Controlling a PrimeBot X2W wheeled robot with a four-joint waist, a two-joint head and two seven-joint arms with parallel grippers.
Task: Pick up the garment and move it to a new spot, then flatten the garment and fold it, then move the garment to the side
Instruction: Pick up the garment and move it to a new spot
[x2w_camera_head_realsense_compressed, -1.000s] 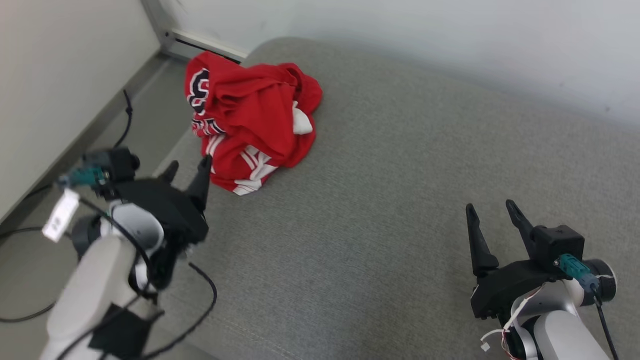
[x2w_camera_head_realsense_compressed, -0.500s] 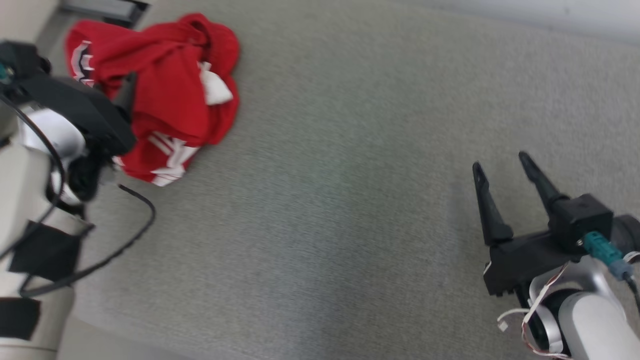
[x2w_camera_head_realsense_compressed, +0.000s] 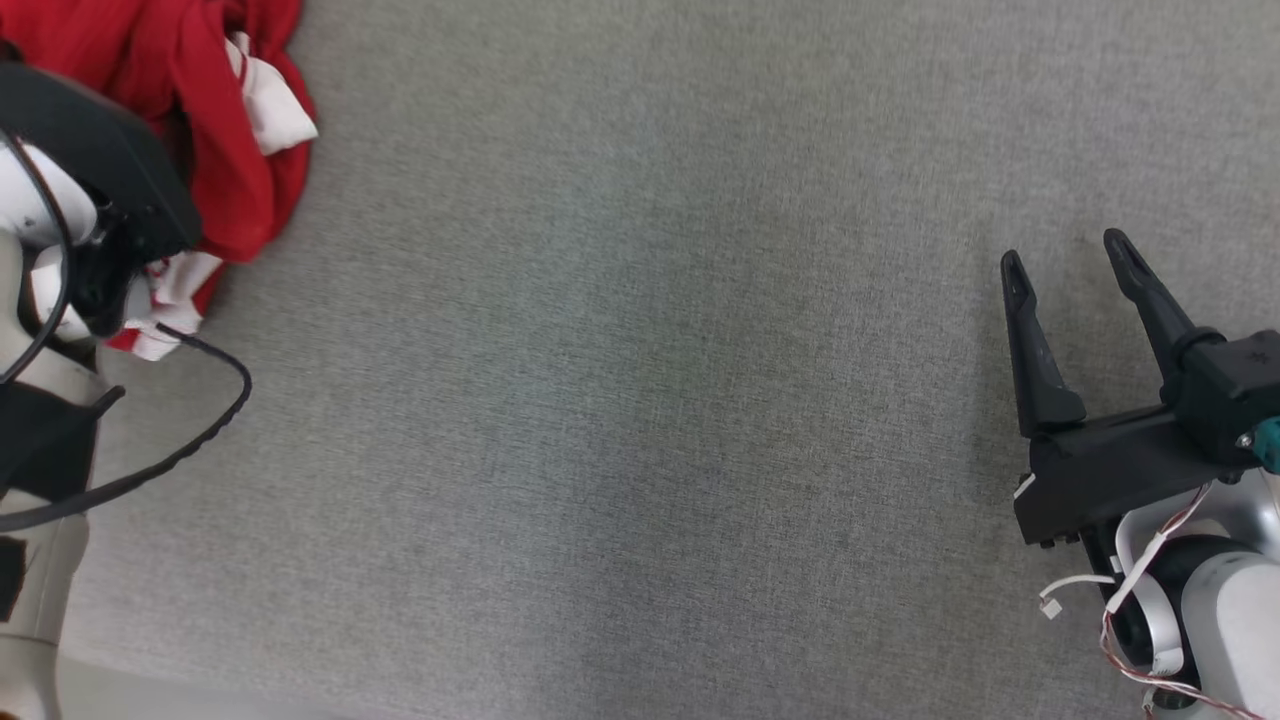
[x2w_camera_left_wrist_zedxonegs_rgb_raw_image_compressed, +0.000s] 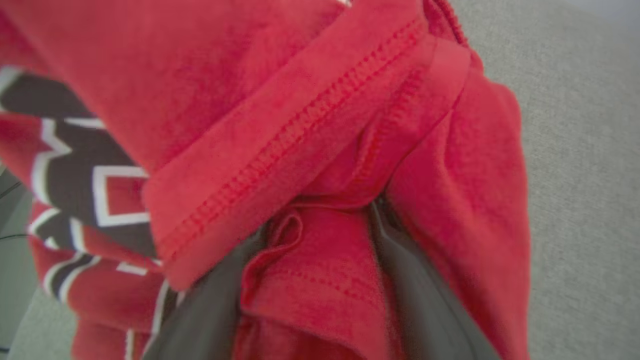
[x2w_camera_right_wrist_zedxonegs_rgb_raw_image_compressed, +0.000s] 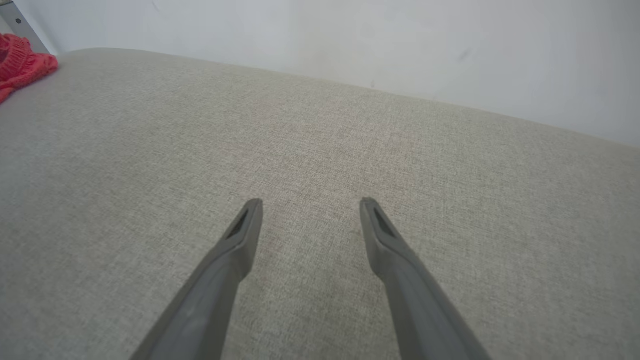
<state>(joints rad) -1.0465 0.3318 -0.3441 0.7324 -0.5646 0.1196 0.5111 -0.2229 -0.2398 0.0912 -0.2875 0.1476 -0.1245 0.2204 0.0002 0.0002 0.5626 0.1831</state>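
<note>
The garment (x2w_camera_head_realsense_compressed: 230, 150) is a crumpled red shirt with white stripes and dark lettering, lying at the far left of the grey cushion (x2w_camera_head_realsense_compressed: 640, 400). In the left wrist view the garment (x2w_camera_left_wrist_zedxonegs_rgb_raw_image_compressed: 300, 125) is very close. My left gripper (x2w_camera_left_wrist_zedxonegs_rgb_raw_image_compressed: 317, 225) is pushed into it, jaws spread, with a red fold between the two fingers and the tips buried in cloth. In the head view its black body covers part of the heap. My right gripper (x2w_camera_head_realsense_compressed: 1064, 250) hovers open over bare cushion far to the right, with nothing between its fingers (x2w_camera_right_wrist_zedxonegs_rgb_raw_image_compressed: 311, 202). A bit of the garment (x2w_camera_right_wrist_zedxonegs_rgb_raw_image_compressed: 20, 67) shows far off to its left.
A black cable (x2w_camera_head_realsense_compressed: 200, 420) loops off my left arm over the cushion's left part. A pale wall (x2w_camera_right_wrist_zedxonegs_rgb_raw_image_compressed: 350, 40) runs along the cushion's far edge. The cushion's near edge shows at the lower left of the head view.
The head camera has tipped down and swung right, so the garment now sits at the picture's top left. My left gripper has gone from the garment's edge into the heap. The right gripper stays open.
</note>
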